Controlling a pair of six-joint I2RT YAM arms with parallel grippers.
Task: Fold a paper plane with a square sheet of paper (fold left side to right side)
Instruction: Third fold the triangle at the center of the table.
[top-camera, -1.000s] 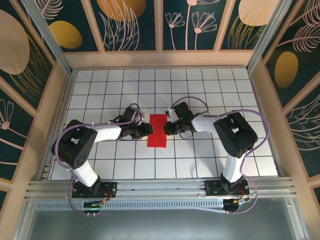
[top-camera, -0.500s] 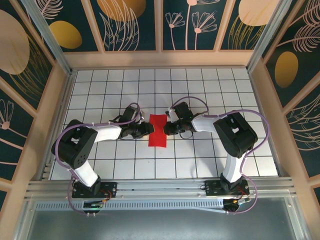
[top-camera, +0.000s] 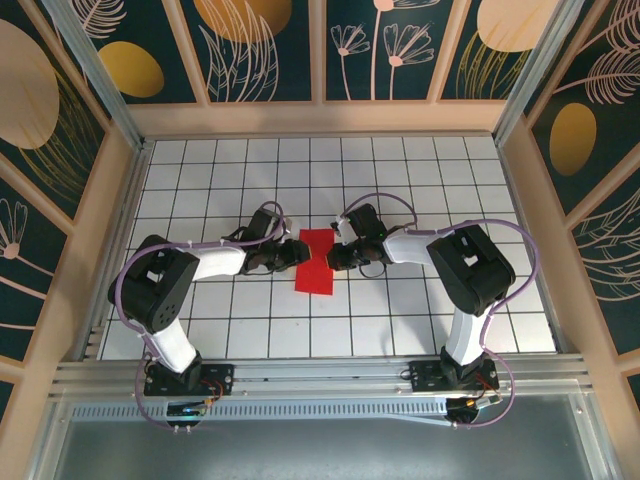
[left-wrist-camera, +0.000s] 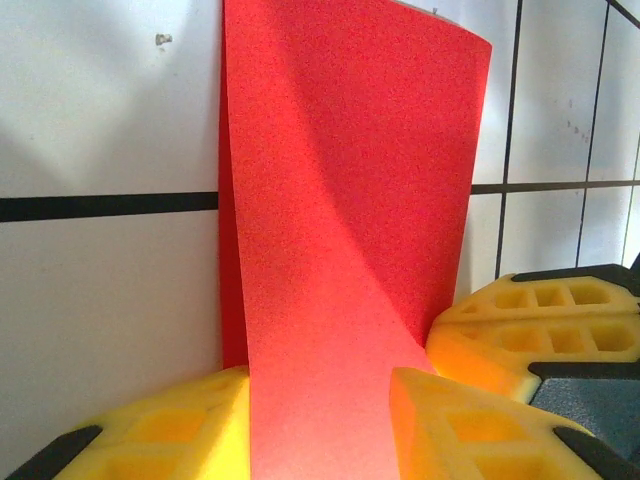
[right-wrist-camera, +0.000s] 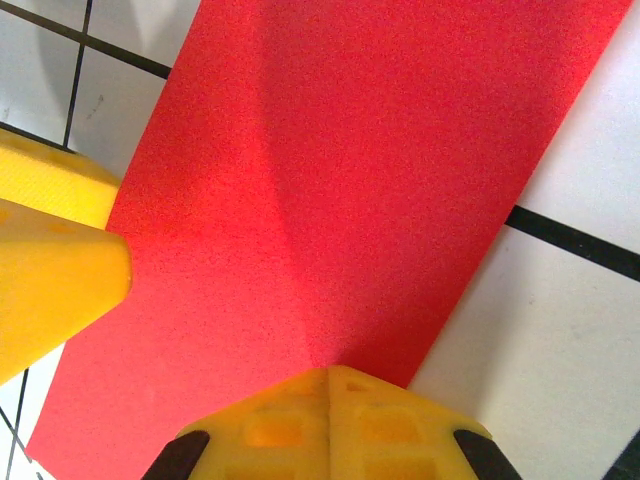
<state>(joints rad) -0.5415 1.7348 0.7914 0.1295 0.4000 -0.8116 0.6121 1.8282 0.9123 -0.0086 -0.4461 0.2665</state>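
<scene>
A white grid table, walled by dark floral panels, carries the square sheet of paper at frame centre, lying as a narrow red strip. Left of it, the left gripper has its jaws parted, a lifted flap running loose between them. The right gripper, clenched and empty, presses the strip's right edge. For a clean fold, that anchor should bear down firmly while the flap goes over, edges matched before creasing.
</scene>
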